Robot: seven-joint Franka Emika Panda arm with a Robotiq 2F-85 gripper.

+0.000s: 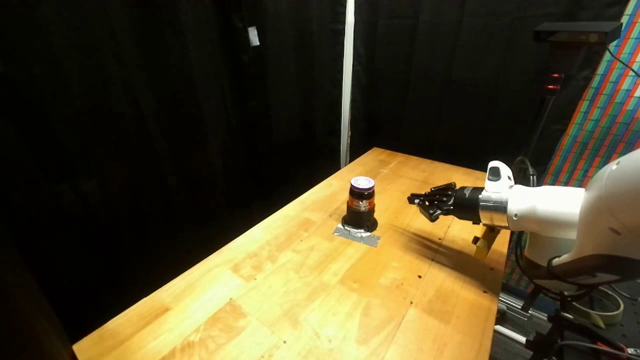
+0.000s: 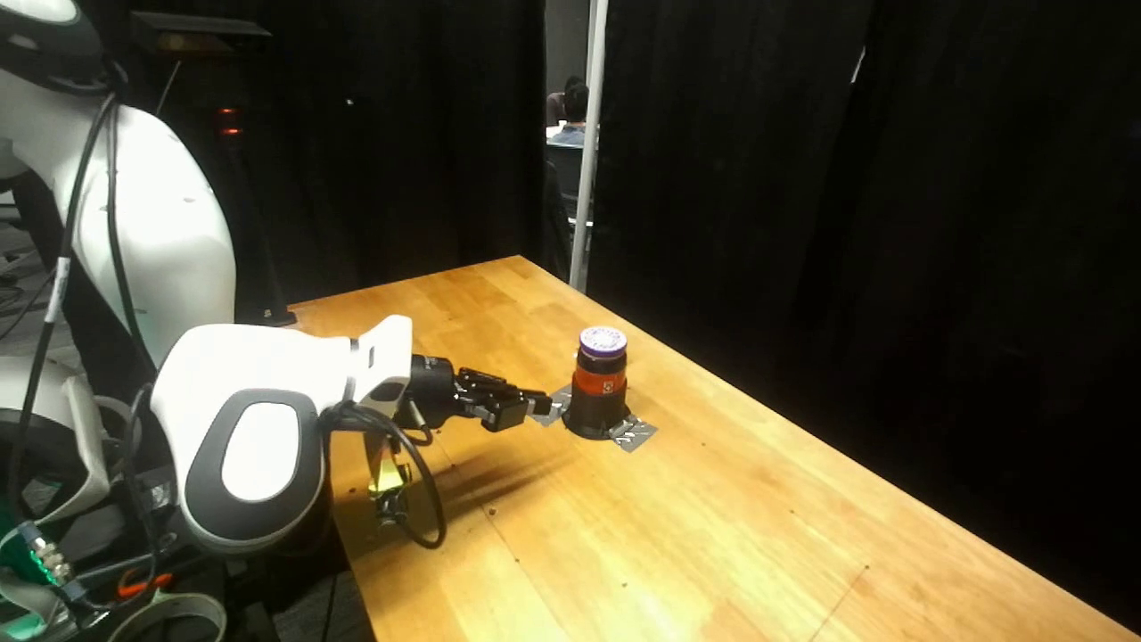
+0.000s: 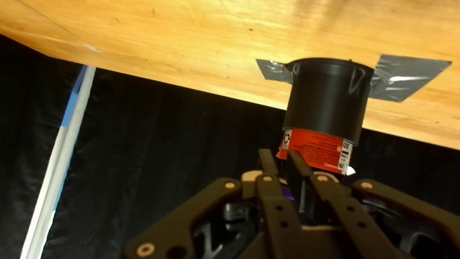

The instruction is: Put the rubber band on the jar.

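The jar [image 1: 361, 204] stands upright in a black holder [image 1: 359, 219]. It has a white-topped purple lid and an orange-red label, and it also shows in an exterior view [image 2: 601, 382]. In the wrist view the jar [image 3: 316, 150] appears upside down, its lid mostly hidden by my fingers. My gripper [image 1: 412, 199] lies level above the table and points toward the jar, with a gap between them; it also shows in an exterior view [image 2: 540, 405]. Its fingertips [image 3: 280, 154] are a narrow gap apart, with nothing visible gripped. I cannot make out the rubber band.
Silver tape [image 1: 357, 236] fixes the holder to the wooden table [image 1: 300, 280]. Black curtains [image 1: 175, 125] and a pale pole [image 1: 347, 90] stand beyond the table's far edge. A yellow part [image 1: 486, 244] hangs under my wrist close to the tabletop.
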